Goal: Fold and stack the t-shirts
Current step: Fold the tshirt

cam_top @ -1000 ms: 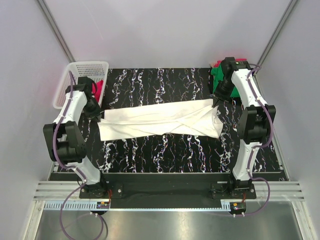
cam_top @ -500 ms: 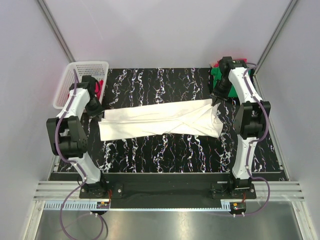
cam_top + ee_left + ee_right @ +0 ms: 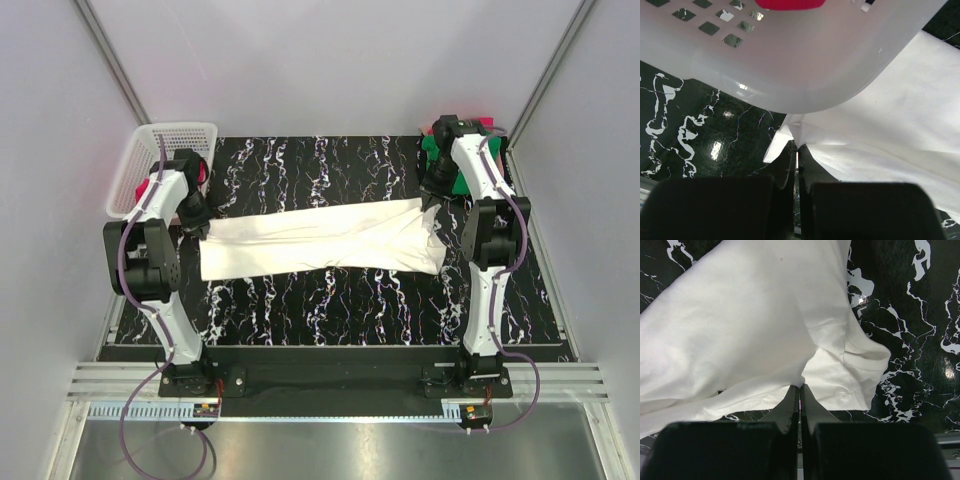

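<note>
The white t-shirt [image 3: 320,240] is stretched in a long band across the black marble table [image 3: 330,300]. My left gripper [image 3: 202,226] is shut on its left end; in the left wrist view the fingertips [image 3: 797,148] pinch a white cloth corner [image 3: 880,125]. Shut on the shirt's right end is my right gripper [image 3: 428,198], and the right wrist view shows its closed tips [image 3: 800,387] gripping the bunched fabric [image 3: 750,325]. A green t-shirt [image 3: 440,160] lies folded at the back right. Pinkish-red cloth [image 3: 200,172] shows in the basket.
A white plastic basket [image 3: 150,150] stands at the back left, its rounded wall [image 3: 790,55] close above my left gripper. Pale enclosure walls rise on both sides. The arm bases [image 3: 330,385] are bolted at the near edge.
Both arms have lowered slightly. The white shirt's left end has shifted slightly; both grips have held.
</note>
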Robot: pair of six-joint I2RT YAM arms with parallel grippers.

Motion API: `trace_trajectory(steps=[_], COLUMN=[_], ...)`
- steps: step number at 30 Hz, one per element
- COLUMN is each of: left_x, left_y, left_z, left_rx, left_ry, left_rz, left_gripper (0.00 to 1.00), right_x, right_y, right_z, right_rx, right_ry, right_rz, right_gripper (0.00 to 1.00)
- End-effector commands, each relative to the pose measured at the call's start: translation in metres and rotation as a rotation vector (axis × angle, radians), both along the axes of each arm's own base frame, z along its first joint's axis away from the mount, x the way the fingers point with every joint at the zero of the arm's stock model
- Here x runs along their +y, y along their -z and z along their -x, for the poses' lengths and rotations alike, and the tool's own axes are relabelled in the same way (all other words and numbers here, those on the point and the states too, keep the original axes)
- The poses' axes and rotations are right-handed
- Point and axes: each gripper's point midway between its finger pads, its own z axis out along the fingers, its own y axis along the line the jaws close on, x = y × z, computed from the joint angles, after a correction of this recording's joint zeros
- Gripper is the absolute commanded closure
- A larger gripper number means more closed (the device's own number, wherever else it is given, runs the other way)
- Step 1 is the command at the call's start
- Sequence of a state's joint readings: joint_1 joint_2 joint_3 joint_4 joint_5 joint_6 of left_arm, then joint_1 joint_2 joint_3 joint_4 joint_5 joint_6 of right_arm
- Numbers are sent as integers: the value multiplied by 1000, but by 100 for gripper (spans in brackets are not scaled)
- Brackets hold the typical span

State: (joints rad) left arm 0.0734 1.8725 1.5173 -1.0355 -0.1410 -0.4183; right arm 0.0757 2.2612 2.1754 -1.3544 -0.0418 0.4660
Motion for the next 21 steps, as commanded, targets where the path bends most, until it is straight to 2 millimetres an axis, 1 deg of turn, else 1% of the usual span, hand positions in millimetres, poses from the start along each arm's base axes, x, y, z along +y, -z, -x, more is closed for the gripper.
trace_trajectory(steps=[1,5,21], left_x=[7,8,11], left_y=[-11,-6,-2], left_z=[-11,-9,-8], left_rx=[-33,-18,-4], left_ry=[-4,-8,-16], left_rz=[-52,-61,-90], left_gripper=[100,100,100], right_x=[-9,-9,-8], right_y=[-6,-2,13], right_z=[-6,-6,-13], right_rx=[-20,-12,8], right_ry=[-5,-9,-11], right_rz=[32,37,39], right_gripper=[100,100,100])
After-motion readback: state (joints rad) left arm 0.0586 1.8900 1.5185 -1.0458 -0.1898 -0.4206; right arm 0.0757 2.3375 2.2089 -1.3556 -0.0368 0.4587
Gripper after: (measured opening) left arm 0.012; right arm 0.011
